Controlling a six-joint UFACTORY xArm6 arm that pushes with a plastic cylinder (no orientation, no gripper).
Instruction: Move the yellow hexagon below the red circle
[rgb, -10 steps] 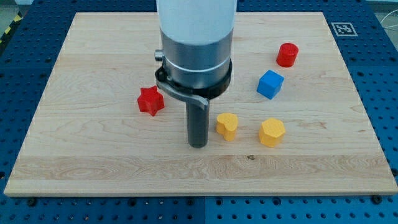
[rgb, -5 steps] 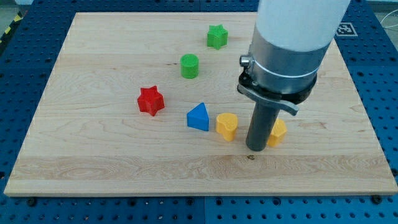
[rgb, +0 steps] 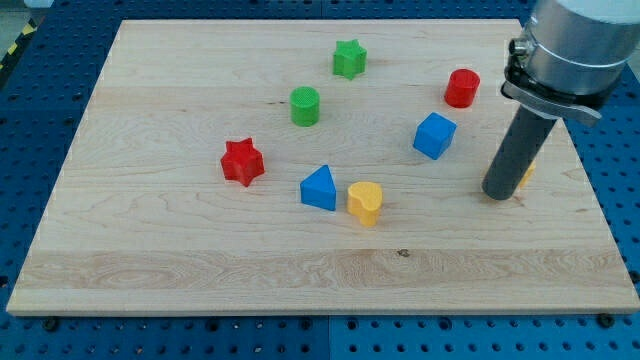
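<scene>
The red circle (rgb: 462, 88) stands near the view's top right of the wooden board (rgb: 150, 250). The yellow hexagon (rgb: 526, 174) is almost wholly hidden behind my rod; only a thin yellow sliver shows at the rod's right side, below and to the right of the red circle. My tip (rgb: 500, 195) rests on the board right against the hexagon's left side, to the right of the blue cube (rgb: 434, 135).
A yellow heart-like block (rgb: 366, 203) and a blue triangle (rgb: 319, 188) sit side by side at mid board. A red star (rgb: 242, 161) lies to their left. A green circle (rgb: 305, 105) and a green star (rgb: 349, 58) are toward the top.
My tip has swept from mid board to the right and upward. The yellow hexagon has moved with it, right and up, from beside the yellow heart-like block.
</scene>
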